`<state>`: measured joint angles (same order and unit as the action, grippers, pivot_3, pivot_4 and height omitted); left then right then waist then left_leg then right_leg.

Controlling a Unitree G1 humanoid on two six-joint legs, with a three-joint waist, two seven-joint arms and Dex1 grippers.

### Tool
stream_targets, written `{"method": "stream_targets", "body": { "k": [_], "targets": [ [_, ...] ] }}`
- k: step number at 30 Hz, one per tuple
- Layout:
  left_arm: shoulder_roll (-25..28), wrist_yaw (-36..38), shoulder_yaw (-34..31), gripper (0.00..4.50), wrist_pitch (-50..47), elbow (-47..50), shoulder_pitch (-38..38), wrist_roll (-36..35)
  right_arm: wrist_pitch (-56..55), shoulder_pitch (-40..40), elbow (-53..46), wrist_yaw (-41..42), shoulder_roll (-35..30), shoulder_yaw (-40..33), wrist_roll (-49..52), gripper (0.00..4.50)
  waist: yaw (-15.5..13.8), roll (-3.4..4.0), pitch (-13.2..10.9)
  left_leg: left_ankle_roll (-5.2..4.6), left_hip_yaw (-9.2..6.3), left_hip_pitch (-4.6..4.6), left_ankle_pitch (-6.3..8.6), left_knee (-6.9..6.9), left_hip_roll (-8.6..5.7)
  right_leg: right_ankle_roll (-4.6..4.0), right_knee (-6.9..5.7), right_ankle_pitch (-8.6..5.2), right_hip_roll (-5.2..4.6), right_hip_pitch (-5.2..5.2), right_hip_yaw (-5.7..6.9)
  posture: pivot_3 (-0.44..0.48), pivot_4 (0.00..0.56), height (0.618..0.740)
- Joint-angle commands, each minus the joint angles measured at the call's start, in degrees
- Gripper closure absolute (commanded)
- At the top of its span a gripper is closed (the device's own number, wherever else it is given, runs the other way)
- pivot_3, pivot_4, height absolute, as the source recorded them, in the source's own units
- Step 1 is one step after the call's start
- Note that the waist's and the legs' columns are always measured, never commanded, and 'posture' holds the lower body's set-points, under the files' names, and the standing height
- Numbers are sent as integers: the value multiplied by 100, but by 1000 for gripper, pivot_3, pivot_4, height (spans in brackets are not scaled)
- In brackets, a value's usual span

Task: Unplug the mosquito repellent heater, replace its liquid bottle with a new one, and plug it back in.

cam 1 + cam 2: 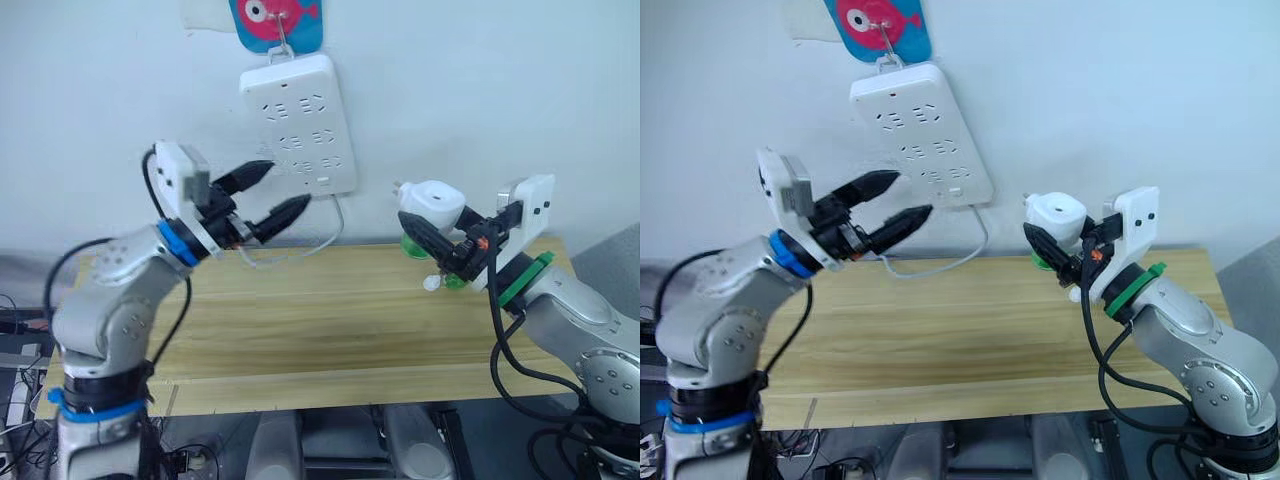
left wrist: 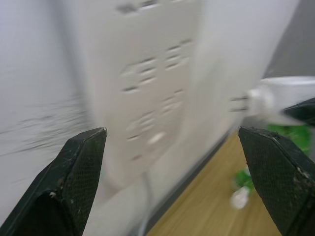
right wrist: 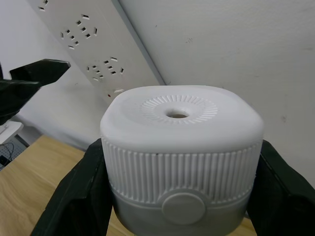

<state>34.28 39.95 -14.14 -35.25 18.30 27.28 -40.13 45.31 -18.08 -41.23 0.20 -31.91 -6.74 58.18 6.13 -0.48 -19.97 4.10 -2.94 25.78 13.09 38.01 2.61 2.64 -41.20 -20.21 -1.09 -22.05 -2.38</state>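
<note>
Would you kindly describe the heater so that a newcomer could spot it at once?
Start at the white power strip hanging on the wall, then look toward the right gripper, which clamps the heater above the table. It is a small white rounded block with a ribbed rim and centre hole.

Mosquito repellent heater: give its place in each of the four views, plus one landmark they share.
Left eye view: mosquito repellent heater right of centre, held in the right gripper above the table.
Right eye view: heater right of centre, same grip.
Left wrist view: blurred white body with prongs at the right edge.
Right wrist view: centre, large, between the black jaws.
Shared landmark: the power strip on the wall.
</note>
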Motion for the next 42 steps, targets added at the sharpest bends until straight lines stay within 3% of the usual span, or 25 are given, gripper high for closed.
{"method": "stream_targets", "body": {
  "k": [1, 15, 22, 25, 33, 42],
  "targets": [
    [176, 402, -19, 0, 417, -517, 309, 168, -138, -128, -118, 149, 63, -28, -42, 1457, -8, 0, 0, 0, 1, 2, 0, -1, 0, 0, 1, 0, 0, -3, 0, -143, 315, 740],
    [-182, 2176, 1013, 0, 1853, -3211, 1890, 1090, -62, -286, -26, 175, 211, -2, -111, 1457, -138, 0, 0, 1, 1, 5, -1, 1, -1, -1, -4, 0, 1, -6, 4, -145, 307, 740],
    [-316, 2604, 1114, 0, 1516, -3040, 2030, 923, -39, -328, -89, 141, 282, 54, -122, 1457, -162, -2, 1, 1, -6, 9, -4, 18, -6, -1, -18, 1, -4, -5, 7, -148, 304, 740],
    [-358, 2584, 1104, 623, 978, -2559, 1889, 619, -46, -331, -98, 121, 322, 63, -104, 1457, -116, -2, 1, 1, -6, 10, -4, 5, -2, -1, -7, 1, -1, -6, 8, -146, 303, 740],
    [-321, 2437, 925, 3073, 604, -2517, 1940, 493, -24, -375, -169, 132, 275, 13, -43, 1457, -102, -2, 1, 0, -5, 10, -4, -5, -1, -1, 1, 1, 0, -7, 8, -152, 301, 740],
    [-361, 2232, 773, 3161, 206, -2605, 1968, 315, 144, -640, -502, 172, 13, 112, 270, 1457, -96, -2, 1, 1, -5, 9, -4, -1, 1, -1, -4, 1, 1, -8, 7, -156, 301, 740]
  ]
}}
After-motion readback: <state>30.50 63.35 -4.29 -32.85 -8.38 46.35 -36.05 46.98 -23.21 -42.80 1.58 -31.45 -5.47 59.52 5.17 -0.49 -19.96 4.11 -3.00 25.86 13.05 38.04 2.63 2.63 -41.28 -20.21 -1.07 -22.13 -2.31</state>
